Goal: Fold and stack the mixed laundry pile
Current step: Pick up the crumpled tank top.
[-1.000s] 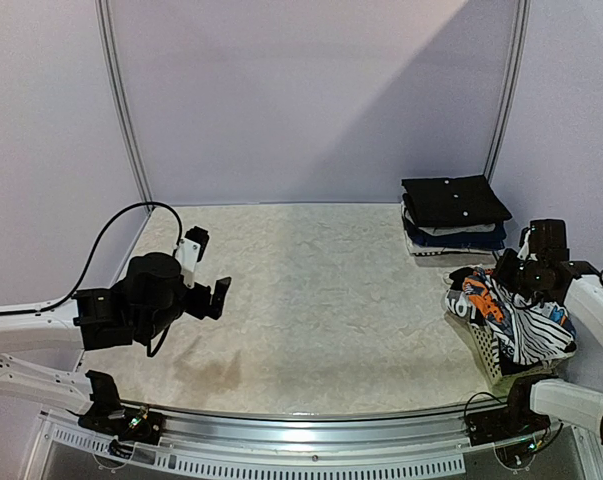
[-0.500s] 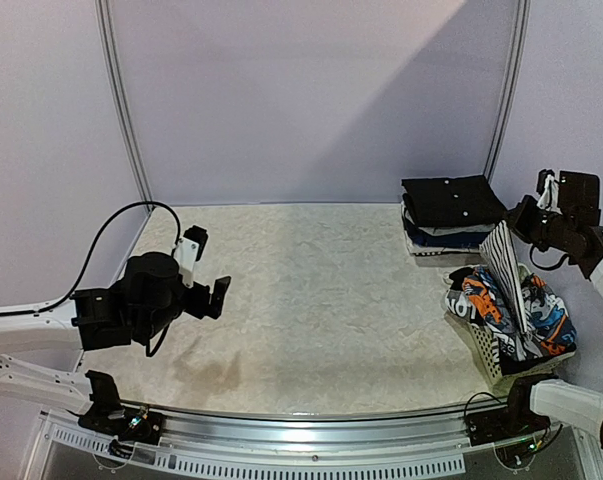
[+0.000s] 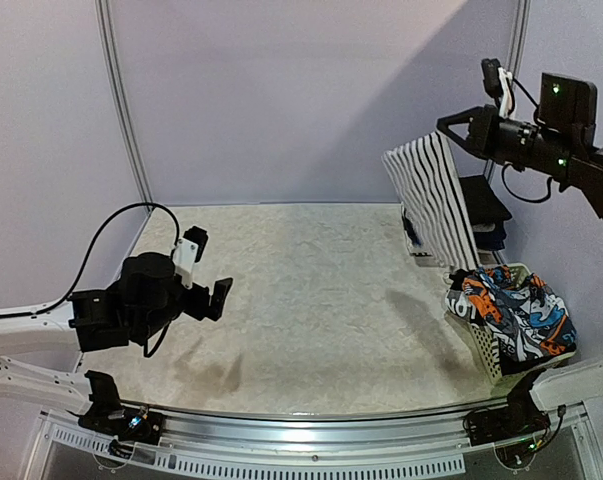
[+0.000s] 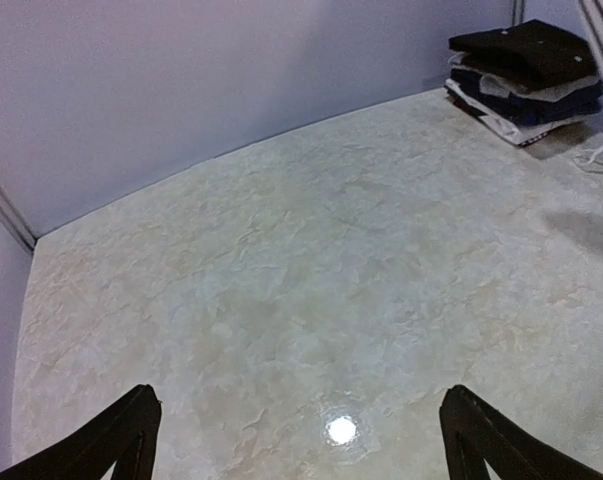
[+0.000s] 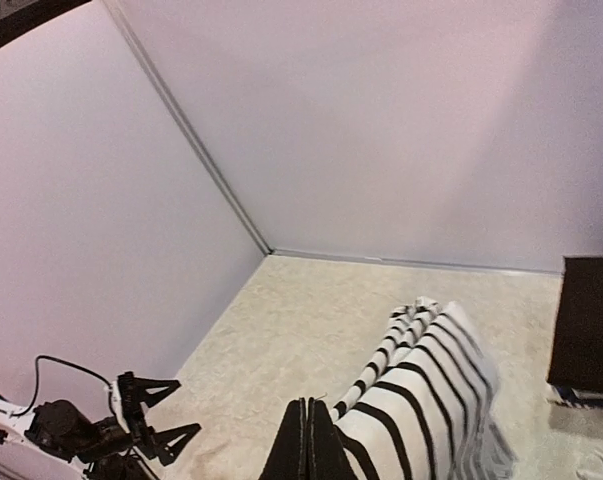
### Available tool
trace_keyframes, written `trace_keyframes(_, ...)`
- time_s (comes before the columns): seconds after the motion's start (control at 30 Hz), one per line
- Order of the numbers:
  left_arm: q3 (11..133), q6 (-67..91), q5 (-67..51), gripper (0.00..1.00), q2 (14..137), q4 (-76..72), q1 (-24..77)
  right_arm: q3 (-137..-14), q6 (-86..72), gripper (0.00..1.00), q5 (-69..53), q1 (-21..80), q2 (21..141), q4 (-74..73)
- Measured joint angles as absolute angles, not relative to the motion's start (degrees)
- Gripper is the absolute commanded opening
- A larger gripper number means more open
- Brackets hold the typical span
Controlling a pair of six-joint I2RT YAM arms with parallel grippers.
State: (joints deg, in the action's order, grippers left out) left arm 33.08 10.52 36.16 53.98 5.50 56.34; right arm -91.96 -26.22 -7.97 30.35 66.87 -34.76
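Pale marbled counter (image 3: 311, 300) fills the middle of a booth walled in lilac panels. High on the right, the right claw (image 3: 449, 124) is pinched together on the top edge of the striped garment (image 3: 433, 200), white with thin black stripes. The garment hangs from the claw in the air as a slanted sheet. In the overhead view its lower edge comes down close to the far rim of the white lattice basket (image 3: 488, 352). The right wrist view shows the two fingers (image 5: 306, 445) pressed flat together, the striped cloth draping away from their tips.

The printed garment (image 3: 516, 312), orange, blue, white and black, sits heaped in the basket at the counter's right near edge. A folded stack (image 4: 526, 65) of dark clothes lies at the far right corner, partly behind the hanging cloth.

The left claw (image 3: 206, 272) hovers over the counter's left side, fingers spread wide and holding nothing, well apart from the laundry.
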Motion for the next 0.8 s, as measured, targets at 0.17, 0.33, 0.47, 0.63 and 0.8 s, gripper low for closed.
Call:
trace_keyframes(0.17,31.46,8.99,25.91,1.00,52.75,-0.10,56.25,-100.14,-24.43,0.00,-5.48,37.47,74.76,-34.30)
trace_keyframes(0.33,30.81,8.12,13.78,1.00,56.38,-9.69,56.23,-104.90,-23.79,0.00,-4.27,42.09,83.02,-34.39)
trace_keyframes(0.47,31.05,7.44,7.09,1.00,62.22,-16.95,56.25,-108.20,-23.66,0.00,-2.44,45.60,88.33,-34.76)
trace_keyframes(0.63,35.94,4.49,2.02,1.00,71.83,-22.24,56.99,-113.75,-23.22,0.00,2.33,49.98,93.01,-35.81)
trace_keyframes(0.8,39.22,-0.03,1.21,0.99,77.12,-27.53,58.39,-117.43,-23.03,0.00,7.20,51.77,94.61,-36.07)
